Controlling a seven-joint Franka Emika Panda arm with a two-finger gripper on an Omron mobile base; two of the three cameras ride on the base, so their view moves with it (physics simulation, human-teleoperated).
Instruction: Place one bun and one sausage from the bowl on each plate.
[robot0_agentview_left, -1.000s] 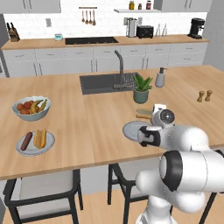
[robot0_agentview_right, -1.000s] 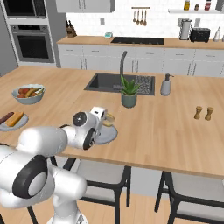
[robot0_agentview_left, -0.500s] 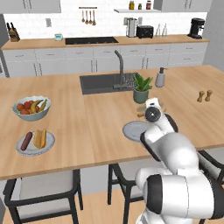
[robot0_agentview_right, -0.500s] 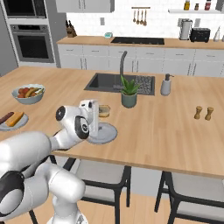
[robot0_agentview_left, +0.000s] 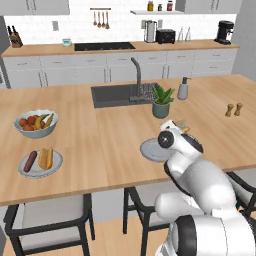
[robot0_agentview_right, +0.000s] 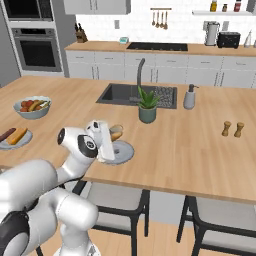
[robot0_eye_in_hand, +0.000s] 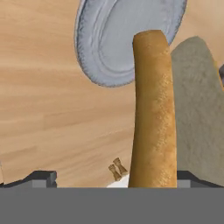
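The hand (robot0_eye_in_hand: 116, 177) hangs low over the tabletop (robot0_agentview_left: 100, 145), just past the near plate (robot0_agentview_left: 150, 150). Its jaws stand wide apart. In the hand view a bun (robot0_eye_in_hand: 153, 109) runs up from between the two finger tips, much nearer one tip than the other, with a clear gap on its far side. The fingers do not seem to press it from both sides, but it has moved and turned along with the hand, so I take the hand as holding it.

Beside this bun in the hand view is a dull brown-grey rounded shape, which I cannot make out. The near plate lies beyond the bun's far end and is bare. In the right base view a bun end pokes out just behind the hand, near the plate's far rim.

Well off to the robot's left, near the tabletop's front edge, the second plate (robot0_agentview_left: 56, 167) carries a sausage (robot0_agentview_left: 30, 161) and another bun (robot0_agentview_left: 46, 157) side by side. Just behind it stands a fruit bowl (robot0_agentview_left: 36, 131).

Farther back are the sink (robot0_agentview_left: 117, 95), a potted plant (robot0_agentview_left: 161, 102) and a soap dispenser (robot0_agentview_left: 183, 89). Two small shakers (robot0_agentview_left: 234, 109) stand well to the right.
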